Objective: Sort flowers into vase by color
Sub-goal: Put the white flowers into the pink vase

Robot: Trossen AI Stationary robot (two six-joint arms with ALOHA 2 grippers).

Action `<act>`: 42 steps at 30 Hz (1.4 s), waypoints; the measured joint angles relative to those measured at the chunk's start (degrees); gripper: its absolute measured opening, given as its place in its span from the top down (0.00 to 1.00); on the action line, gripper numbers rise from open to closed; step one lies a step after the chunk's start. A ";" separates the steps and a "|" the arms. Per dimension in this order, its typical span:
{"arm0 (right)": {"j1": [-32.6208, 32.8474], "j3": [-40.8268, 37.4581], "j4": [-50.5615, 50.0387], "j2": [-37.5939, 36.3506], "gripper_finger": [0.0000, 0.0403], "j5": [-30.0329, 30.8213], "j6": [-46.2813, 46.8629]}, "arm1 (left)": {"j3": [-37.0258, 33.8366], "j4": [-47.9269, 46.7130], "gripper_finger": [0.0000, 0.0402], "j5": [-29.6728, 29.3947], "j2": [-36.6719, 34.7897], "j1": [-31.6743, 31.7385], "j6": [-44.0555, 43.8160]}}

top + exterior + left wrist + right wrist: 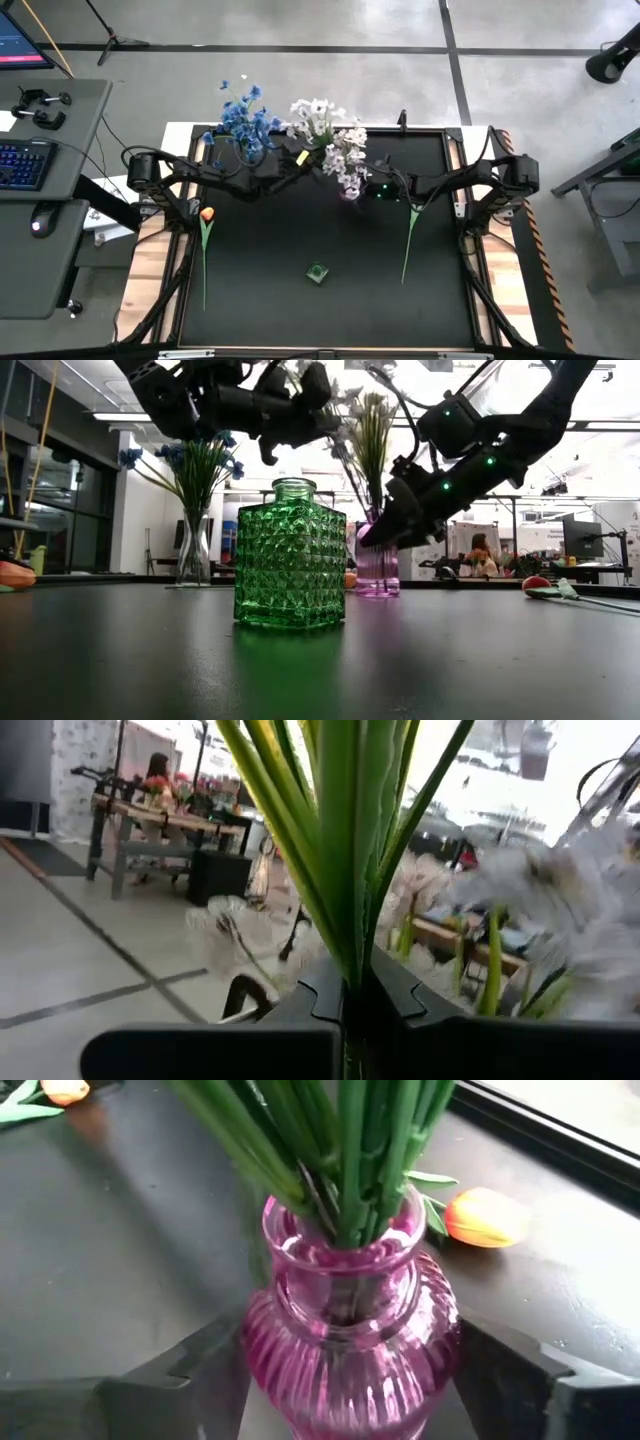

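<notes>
High view: the white flowers (335,140) sit in the pink vase (352,193) at the far middle of the table (290,240), the blue flowers (243,118) just to their left. The left gripper (300,160) reaches in from the left at the white bunch, and the right gripper (372,186) comes in from the right at the vase. 2 tulips are still lying flat, 1 at the left edge (205,240) and 1 on the right (412,235). The green vase (317,273) stands empty near the front.

Low view: the green vase (290,553) is up close; the pink vase (378,565) is behind it with the right gripper (385,530) down by its neck, and the blue flowers (190,465) stand in a clear vase (193,550) far left.

Left wrist view: the left gripper (350,1005) is clamped tight on the white flowers' stems (345,840).

Right wrist view: the right gripper (350,1380) has its fingers (190,1365) spread wide on both sides of the pink vase (350,1340). I can't tell if they touch the glass. An orange tulip (485,1217) lies just beyond.

My take: the step is seating the bunch while the vase is steadied. Close on the vase body squarely and gently so it doesn't tip, and keep the stems vertical before letting go.
</notes>
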 joint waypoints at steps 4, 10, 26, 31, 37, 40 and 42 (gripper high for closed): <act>0.10 -0.02 1.17 0.00 0.40 -1.40 -0.09 | 0.00 -0.97 1.00 -2.11 0.00 0.00 0.14; 0.11 -0.02 1.90 0.00 0.31 -5.13 -0.05 | 0.00 5.10 1.00 -3.62 -0.86 -0.31 4.70; 0.11 -0.02 1.92 0.00 0.34 -6.18 -2.53 | 0.00 1.84 1.00 -1.85 -2.49 -1.72 1.16; 0.11 -0.02 1.72 0.00 0.33 -6.91 -2.53 | 0.02 2.58 1.00 -1.93 -0.78 -1.40 -0.70; 0.11 -0.02 1.59 -0.02 0.34 -7.17 -3.05 | 0.00 3.32 1.00 4.11 -0.90 -1.71 -2.01; 0.11 -0.02 1.72 -0.07 0.33 -7.12 -3.60 | 0.00 5.16 1.00 7.12 -1.00 -1.88 -2.00; 0.11 -0.02 1.57 -0.07 0.33 -7.12 -3.57 | 0.00 5.13 1.00 8.60 -1.03 -1.87 -2.45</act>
